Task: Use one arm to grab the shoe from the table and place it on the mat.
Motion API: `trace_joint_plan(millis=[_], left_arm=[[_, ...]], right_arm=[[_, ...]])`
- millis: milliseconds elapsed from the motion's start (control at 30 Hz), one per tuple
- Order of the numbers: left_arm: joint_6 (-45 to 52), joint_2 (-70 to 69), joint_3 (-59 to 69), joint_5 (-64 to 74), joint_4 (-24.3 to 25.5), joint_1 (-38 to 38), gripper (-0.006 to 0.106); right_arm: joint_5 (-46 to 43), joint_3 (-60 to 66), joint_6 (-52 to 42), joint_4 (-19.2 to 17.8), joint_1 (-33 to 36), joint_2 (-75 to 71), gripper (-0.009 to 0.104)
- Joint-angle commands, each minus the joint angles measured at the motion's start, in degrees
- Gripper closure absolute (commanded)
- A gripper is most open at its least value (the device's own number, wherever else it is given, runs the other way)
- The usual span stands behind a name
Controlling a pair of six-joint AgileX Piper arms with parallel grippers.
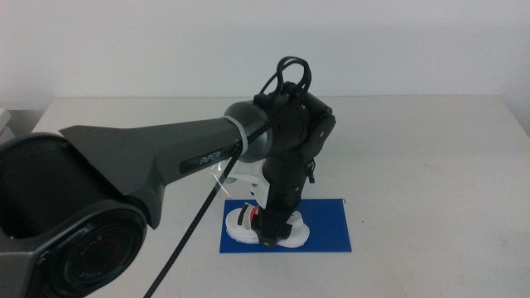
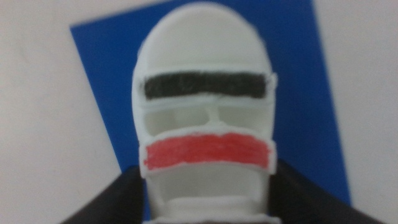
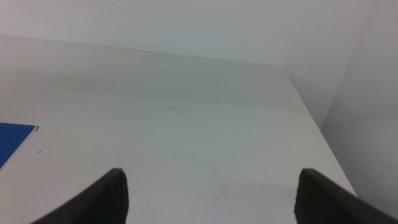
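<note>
The small white shoe (image 1: 242,223) with a black and a red stripe lies on the blue mat (image 1: 327,225), near the mat's left half. The dark left arm reaches in from the left, and my left gripper (image 1: 270,235) points straight down onto the shoe. In the left wrist view the shoe (image 2: 205,106) fills the frame over the mat (image 2: 102,59), and my left gripper's (image 2: 208,193) dark jaws press against both of its sides. My right gripper (image 3: 211,186) is open and empty above bare table, out of the middle view.
The white table (image 1: 431,165) stretches around the mat on all sides. The table's far edge meets a pale wall. A corner of the mat (image 3: 9,142) shows in the right wrist view, beside bare tabletop (image 3: 186,112).
</note>
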Motion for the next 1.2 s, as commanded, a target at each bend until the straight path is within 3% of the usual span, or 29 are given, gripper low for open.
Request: trace_joint_plan(millis=[0, 200, 467, 800, 900, 1000, 1167], left_arm=[[-1.2, -3.0, -1.0, 1.1, -0.5, -0.1, 0.023], [-1.1, -3.0, -4.4, 3.6, -0.6, -0.1, 0.01], [3.2, -6.4, -10.9, 5.3, -0.6, -0.2, 0.011], [17.1, -17.7, -10.9, 5.3, 0.9, -0.1, 0.011], [27.0, -20.6, -10.9, 5.3, 1.2, -0.1, 0.011], [42.9, -23.9, -10.9, 5.3, 3.1, -0.1, 0.011], [83.4, -29.6, -10.9, 5.3, 5.8, -0.1, 0.011]], right_arm=[[-4.2, 0.3, -0.6, -0.5, -0.1, 0.2, 0.017], [-4.2, 0.3, -0.6, -0.5, -0.1, 0.2, 0.017], [-4.2, 0.3, -0.6, -0.5, -0.1, 0.2, 0.017], [-4.2, 0.3, -0.6, -0.5, -0.1, 0.2, 0.017], [-4.2, 0.3, -0.6, -0.5, -0.1, 0.2, 0.017], [-4.2, 0.3, -0.6, -0.5, -0.1, 0.2, 0.017], [-4.2, 0.3, -0.6, -0.5, -0.1, 0.2, 0.017]])
